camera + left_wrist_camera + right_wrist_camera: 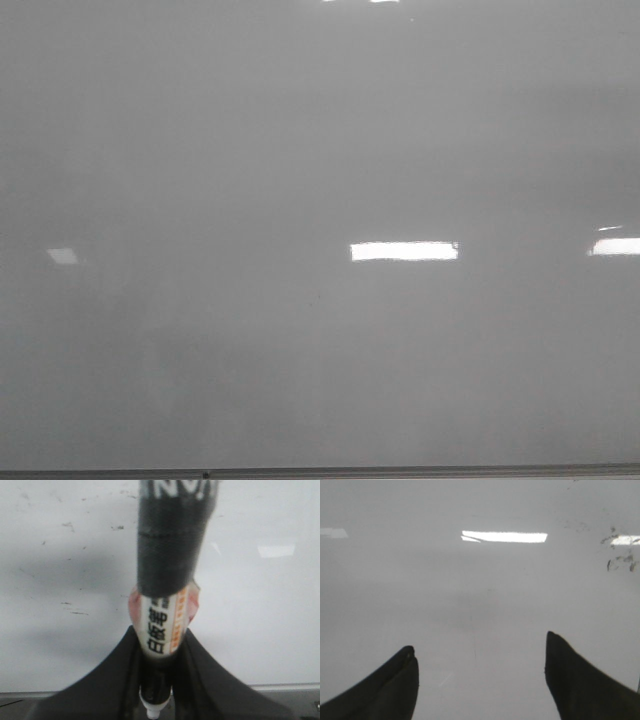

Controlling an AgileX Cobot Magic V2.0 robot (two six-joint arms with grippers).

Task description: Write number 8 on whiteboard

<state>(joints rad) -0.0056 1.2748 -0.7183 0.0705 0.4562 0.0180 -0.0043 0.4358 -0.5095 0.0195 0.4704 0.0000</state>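
The board (320, 150) is filling the whole front view, glossy and blank apart from light reflections, with its metal bottom edge (400, 470) running along the base; no 8 is showing anywhere on it yet, so the writing looks unstarted. The left gripper (157, 680) is clamping a marker (167, 580) by its labelled barrel, the white tip pointing toward the board; I cannot tell whether the cap is on. The right gripper (480, 675) is standing empty, fingers spread wide, facing bare board. Likely trouble: if the cap is on, nothing will be marking; the marker is looking slightly tilted in the grip, so pressing on the board could be pushing it back through the fingers or skewing it, leaving broken strokes; pressing too lightly could be skipping on the glossy surface. Faint old smudges (620, 560) are sitting on the board in both wrist views and could be muddling a small figure drawn over them. Nothing seems to be blocking the board.
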